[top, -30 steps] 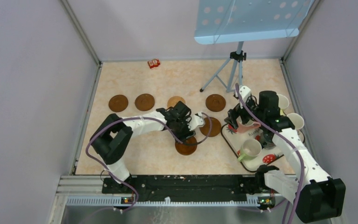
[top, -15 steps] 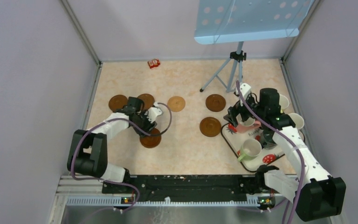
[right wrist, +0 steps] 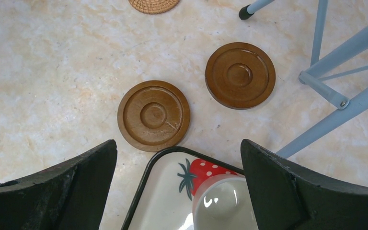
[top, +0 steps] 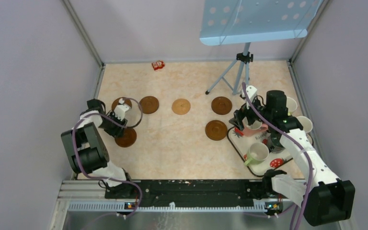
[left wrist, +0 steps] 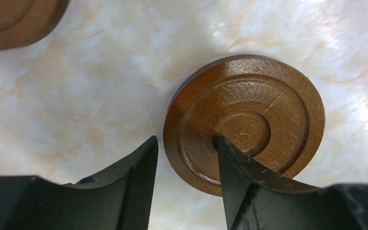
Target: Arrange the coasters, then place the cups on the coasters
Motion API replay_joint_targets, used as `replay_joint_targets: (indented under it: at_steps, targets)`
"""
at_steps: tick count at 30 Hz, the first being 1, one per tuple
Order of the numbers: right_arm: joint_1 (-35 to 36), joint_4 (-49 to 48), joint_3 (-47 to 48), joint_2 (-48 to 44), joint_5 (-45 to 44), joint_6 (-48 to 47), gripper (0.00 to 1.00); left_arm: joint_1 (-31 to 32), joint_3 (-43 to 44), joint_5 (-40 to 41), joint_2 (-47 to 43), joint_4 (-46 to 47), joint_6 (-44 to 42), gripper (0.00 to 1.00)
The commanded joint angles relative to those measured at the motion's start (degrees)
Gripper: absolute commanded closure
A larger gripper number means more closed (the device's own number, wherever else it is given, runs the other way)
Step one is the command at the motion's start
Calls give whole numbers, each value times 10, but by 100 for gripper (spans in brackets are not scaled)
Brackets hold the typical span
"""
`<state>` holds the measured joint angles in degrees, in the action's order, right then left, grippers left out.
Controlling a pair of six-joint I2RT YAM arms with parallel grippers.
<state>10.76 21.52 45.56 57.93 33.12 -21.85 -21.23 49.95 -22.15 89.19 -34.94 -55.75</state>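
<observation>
Several round brown coasters lie on the table: four in a back row (top: 149, 104) (top: 181, 106) (top: 221, 105), the leftmost (top: 120, 103) partly hidden by my left arm, one (top: 216, 130) beside the tray, and one (top: 125, 137) at the left. My left gripper (top: 116, 128) (left wrist: 186, 143) is open astride that left coaster's (left wrist: 254, 103) rim. Its right fingertip (left wrist: 225, 148) rests in the centre recess, while the left finger stays just off the edge. My right gripper (top: 249, 122) (right wrist: 178, 143) hangs wide open over a pink cup (top: 254, 126) (right wrist: 220, 203) on the strawberry tray (top: 234, 140). A yellow-green cup (top: 257, 153) sits nearer.
Two more pale-inside cups (top: 291, 104) (top: 304, 124) stand at the tray's right side. A tripod (top: 235, 76) holding a blue perforated panel (top: 254, 19) stands at the back right, its legs (right wrist: 335, 96) close to my right gripper. A small red object (top: 158, 65) lies by the back wall.
My left arm has swung far to the left, sliding the coaster from the table's middle to the left side. The right arm has barely moved.
</observation>
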Motion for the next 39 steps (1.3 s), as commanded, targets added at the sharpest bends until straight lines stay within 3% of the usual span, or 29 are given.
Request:
replay_joint_targets:
  at_steps: [1, 10, 28, 39]
  targets:
    - [5, -16, 26, -3, 16, 2, 1, -47, 30, 19, 39, -9, -57, 46]
    - [5, -19, 16, -17, 14, -1, 1, -94, 65, 24, 65, -28, -76, 46]
    - [5, -19, 9, -19, 7, -7, 2, -102, 51, 22, 47, -51, -93, 47]
    - [6, -21, 10, -21, 10, -7, 2, -103, 145, -61, 29, -130, -68, 28]
